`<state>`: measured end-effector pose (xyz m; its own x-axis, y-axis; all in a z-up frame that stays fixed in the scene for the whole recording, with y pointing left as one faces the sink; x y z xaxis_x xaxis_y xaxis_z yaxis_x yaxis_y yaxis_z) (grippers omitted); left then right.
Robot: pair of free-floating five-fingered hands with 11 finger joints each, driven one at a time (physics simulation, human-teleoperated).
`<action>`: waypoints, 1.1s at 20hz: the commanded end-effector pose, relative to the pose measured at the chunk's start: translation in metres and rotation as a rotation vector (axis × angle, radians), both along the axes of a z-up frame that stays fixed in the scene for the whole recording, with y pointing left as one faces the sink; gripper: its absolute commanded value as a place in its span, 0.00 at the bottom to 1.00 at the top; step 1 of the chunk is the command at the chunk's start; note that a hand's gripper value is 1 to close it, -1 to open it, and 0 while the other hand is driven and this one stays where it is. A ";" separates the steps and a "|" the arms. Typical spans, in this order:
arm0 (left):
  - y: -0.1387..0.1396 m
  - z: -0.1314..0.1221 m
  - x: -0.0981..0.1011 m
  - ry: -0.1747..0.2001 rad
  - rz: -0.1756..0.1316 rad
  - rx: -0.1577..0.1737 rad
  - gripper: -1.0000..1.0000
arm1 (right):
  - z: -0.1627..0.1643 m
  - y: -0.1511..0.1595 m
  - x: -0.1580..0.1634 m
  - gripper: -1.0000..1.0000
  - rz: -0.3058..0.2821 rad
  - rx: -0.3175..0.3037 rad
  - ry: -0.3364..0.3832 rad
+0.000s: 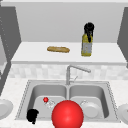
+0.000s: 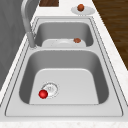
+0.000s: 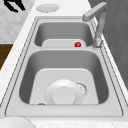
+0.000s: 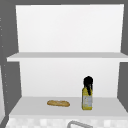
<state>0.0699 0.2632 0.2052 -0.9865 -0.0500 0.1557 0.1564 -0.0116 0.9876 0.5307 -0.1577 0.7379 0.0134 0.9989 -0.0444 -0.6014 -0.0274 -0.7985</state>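
Bottle (image 1: 86, 46) is the thing my right hand (image 1: 88, 27) has hold of, and it is the farthest thing from the front edge, so I will work back to it.

Nearest, a large red ball (image 1: 67, 115) sits at the front of the sink (image 1: 25, 97), in line with the divider between the basins. My left hand (image 1: 32, 115) hangs just to its left, over the sink's front left corner, fingers loosely drooping and holding nothing. Behind it, a small red ball (image 1: 45, 99) lies on the floor of the left basin beside the drain. A white plate (image 1: 90, 109) lies in the right basin. The faucet (image 1: 68, 75) rises behind the divider, with its spout swung right.

Above and behind is the shelf (image 1: 32, 53), where a bread roll (image 1: 58, 49) lies lengthwise, well to the left of the bottle.

The bottle stands upright on the shelf's right half, its long axis vertical. It lies directly under my right hand, whose fingers are curled over its cap and down the neck. My left hand is far below and well apart from it. The body is yellowish with a pale label.
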 end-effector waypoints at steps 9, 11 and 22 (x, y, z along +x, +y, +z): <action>0.000 0.000 0.000 0.000 0.000 0.000 0.50 | -0.009 0.000 0.004 1.00 -0.001 -0.001 0.006; 0.000 0.000 0.000 0.000 0.000 0.000 0.50 | -0.009 0.002 0.006 1.00 -0.001 0.000 0.018; 0.000 0.000 0.000 0.000 0.000 0.000 0.50 | 0.003 -0.001 0.010 0.00 0.001 -0.038 0.010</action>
